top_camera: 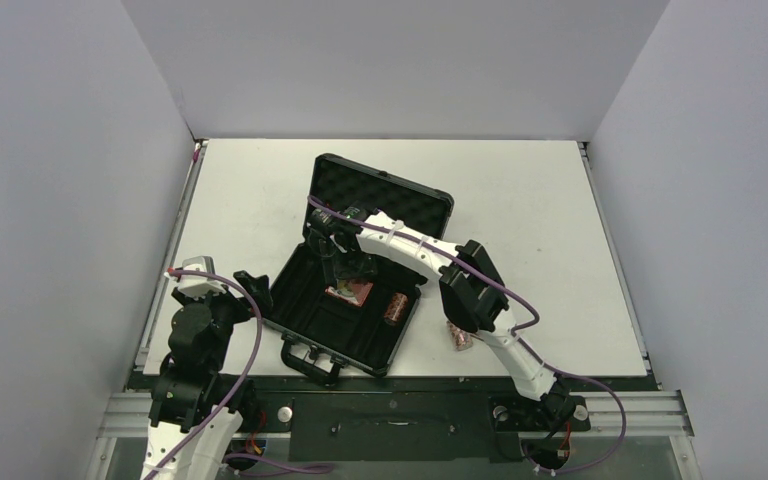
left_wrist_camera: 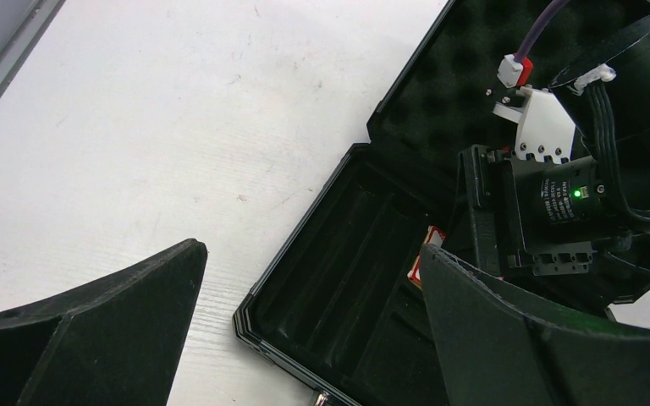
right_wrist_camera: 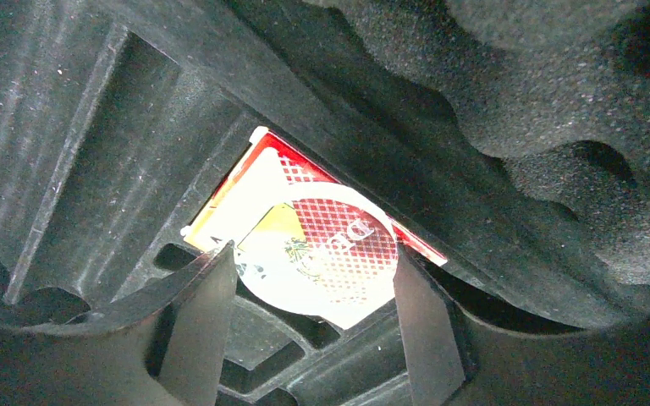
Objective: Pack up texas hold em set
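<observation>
White table [top_camera: 520,200], chip roll [top_camera: 457,338] outside case [top_camera: 305,295]

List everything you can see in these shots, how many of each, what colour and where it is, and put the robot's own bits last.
case: one, black, open at the table's centre, foam-lined lid up at the back
card box: one, red and white, lying in the case's tray
chip roll in the case: one, reddish-brown, right side of the tray
chip roll on the table: one, reddish-brown, right of the case, partly hidden by the right arm
table: one, white, under everything
left arm: one, black and white, by the case's left corner, jaws apart and empty
right arm: one, white and black, reaching into the case, jaws apart over the card box
</observation>
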